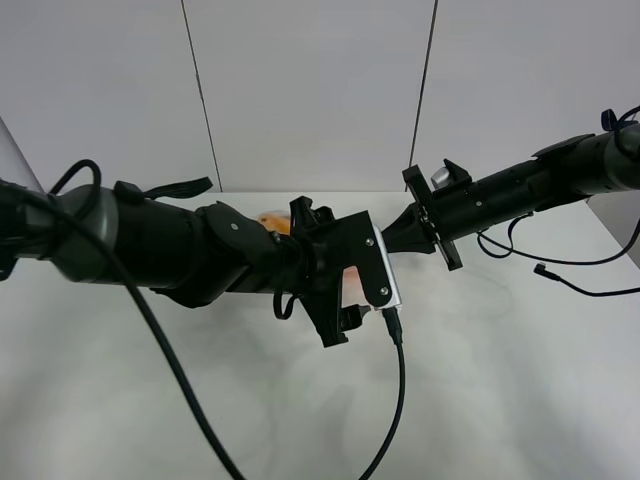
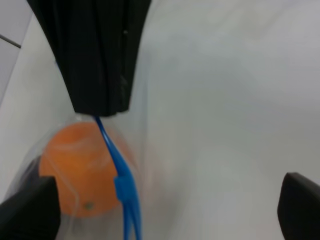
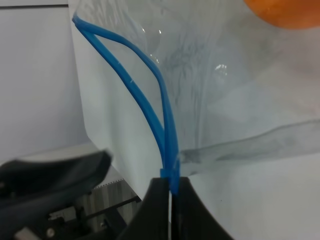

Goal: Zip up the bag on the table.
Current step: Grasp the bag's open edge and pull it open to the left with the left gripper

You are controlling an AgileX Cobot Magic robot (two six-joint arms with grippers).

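Note:
The clear bag is mostly hidden under my arms in the high view; only an orange fruit (image 1: 272, 222) shows. In the left wrist view my left gripper (image 2: 100, 113) is open at the bag's blue zip strip (image 2: 119, 167), with an orange fruit (image 2: 80, 170) behind the plastic. In the right wrist view my right gripper (image 3: 170, 189) is shut on the blue zip strip (image 3: 150, 107), whose two tracks lie apart beyond the fingers. The clear bag film (image 3: 225, 100) hangs there, an orange fruit (image 3: 285, 12) at its far end. Both arms meet over the white table (image 1: 500, 380).
A black cable (image 1: 401, 400) hangs from the left wrist camera down to the front. Another loose cable (image 1: 575, 285) lies on the table at the right. Grey wall panels (image 1: 310, 90) stand behind the table's back edge.

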